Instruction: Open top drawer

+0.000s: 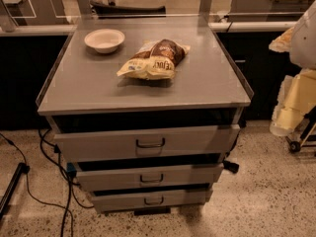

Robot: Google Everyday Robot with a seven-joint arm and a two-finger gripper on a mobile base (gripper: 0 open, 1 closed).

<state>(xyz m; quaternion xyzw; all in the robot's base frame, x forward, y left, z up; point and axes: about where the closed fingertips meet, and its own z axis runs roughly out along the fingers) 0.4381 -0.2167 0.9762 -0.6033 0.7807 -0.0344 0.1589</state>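
The top drawer (98, 143) is the widest grey front under the cabinet top, with a small dark wire loop handle (150, 143) at its centre. A dark gap shows between it and the cabinet top. Two narrower drawer fronts, the middle drawer (108, 177) and the bottom drawer (118, 200), sit below it with like handles. My arm shows pale white and yellow at the right edge. My gripper (284, 117) hangs there, to the right of the cabinet above drawer height and well away from the handle.
On the grey cabinet top (79, 83) lie a white bowl (104, 40) at the back left and a yellow-brown chip bag (154, 59) near the middle. Black cables (47, 154) run over the speckled floor at the left. A small wheel (295, 146) stands at the right.
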